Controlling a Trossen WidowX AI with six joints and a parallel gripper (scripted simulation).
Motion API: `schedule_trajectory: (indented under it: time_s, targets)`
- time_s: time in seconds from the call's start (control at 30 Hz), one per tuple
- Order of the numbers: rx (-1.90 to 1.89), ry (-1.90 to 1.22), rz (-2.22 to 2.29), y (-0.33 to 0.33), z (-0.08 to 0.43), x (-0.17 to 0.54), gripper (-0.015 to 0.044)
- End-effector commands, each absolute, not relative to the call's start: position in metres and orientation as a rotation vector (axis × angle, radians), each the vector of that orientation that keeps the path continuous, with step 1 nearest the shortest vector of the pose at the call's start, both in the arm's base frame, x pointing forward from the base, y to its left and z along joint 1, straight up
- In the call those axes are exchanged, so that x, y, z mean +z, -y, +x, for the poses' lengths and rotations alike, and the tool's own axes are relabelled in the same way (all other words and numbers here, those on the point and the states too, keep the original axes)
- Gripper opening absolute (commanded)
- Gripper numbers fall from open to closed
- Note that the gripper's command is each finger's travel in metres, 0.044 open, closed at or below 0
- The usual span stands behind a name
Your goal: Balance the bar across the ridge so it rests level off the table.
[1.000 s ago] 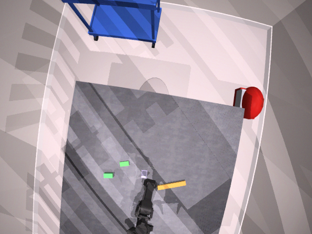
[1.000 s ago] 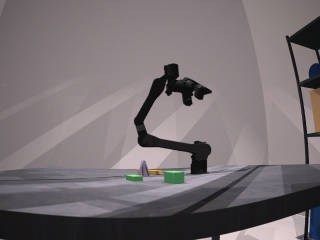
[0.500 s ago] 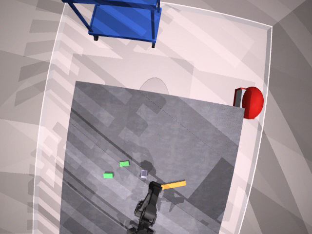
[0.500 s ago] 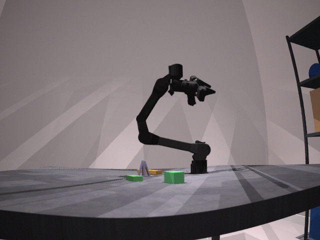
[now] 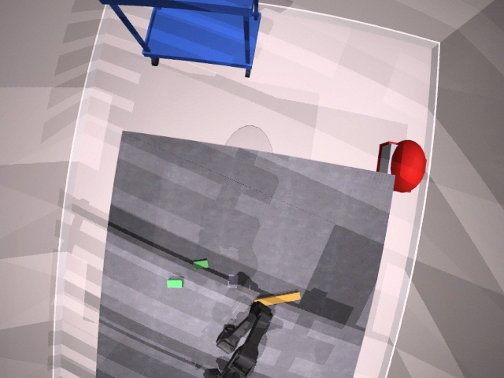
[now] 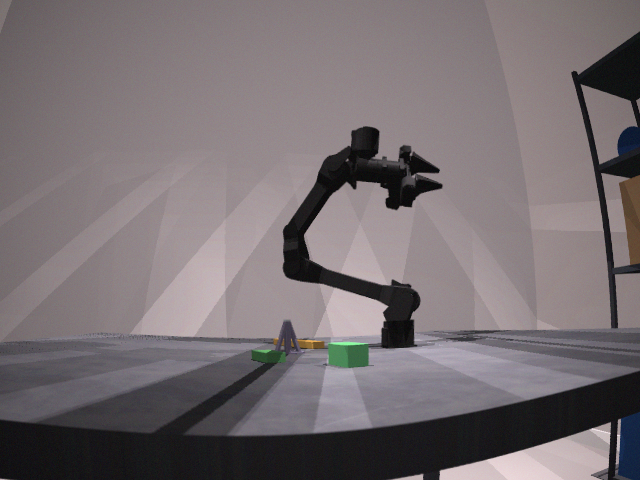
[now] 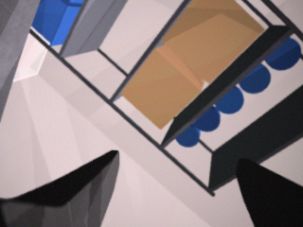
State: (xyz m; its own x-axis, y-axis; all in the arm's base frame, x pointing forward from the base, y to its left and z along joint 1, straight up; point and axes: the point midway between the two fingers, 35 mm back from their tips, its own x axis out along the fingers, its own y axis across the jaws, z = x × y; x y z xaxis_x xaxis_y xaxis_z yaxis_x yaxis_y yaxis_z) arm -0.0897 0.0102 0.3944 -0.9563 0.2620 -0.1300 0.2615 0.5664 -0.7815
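Note:
The orange bar (image 5: 279, 298) (image 6: 311, 344) lies flat on the table, its left end beside the arm's elbow in the top view and partly behind the ridge in the exterior view. The small pale violet ridge (image 5: 232, 286) (image 6: 287, 330) stands upright a short way from the bar, with nothing on it. My gripper (image 6: 440, 178) (image 7: 178, 162) is open and empty, held high above the table and pointing sideways, away from bar and ridge. Neither of them shows in the wrist view.
One green block (image 5: 175, 283) (image 6: 348, 354) and a second green block (image 5: 200, 264) (image 6: 266, 355) lie near the ridge. Beyond the table (image 5: 162, 162) stand a blue cart (image 5: 199, 36), a red round object (image 5: 408, 165) and a shelf rack (image 6: 604, 222).

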Motion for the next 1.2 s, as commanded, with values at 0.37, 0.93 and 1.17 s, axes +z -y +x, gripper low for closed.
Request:
schedule_trajectory:
  time_s: [0.37,0.93,1.17]
  targets:
    - [1.575,2.494,-0.820,-0.048,-0.102,0.388,0.0315]
    - [1.662,2.131,-1.159,-0.098,-0.099,0.377,0.0315]
    - [1.716,1.930,-1.262,-0.118,-0.092,0.372,0.0315]
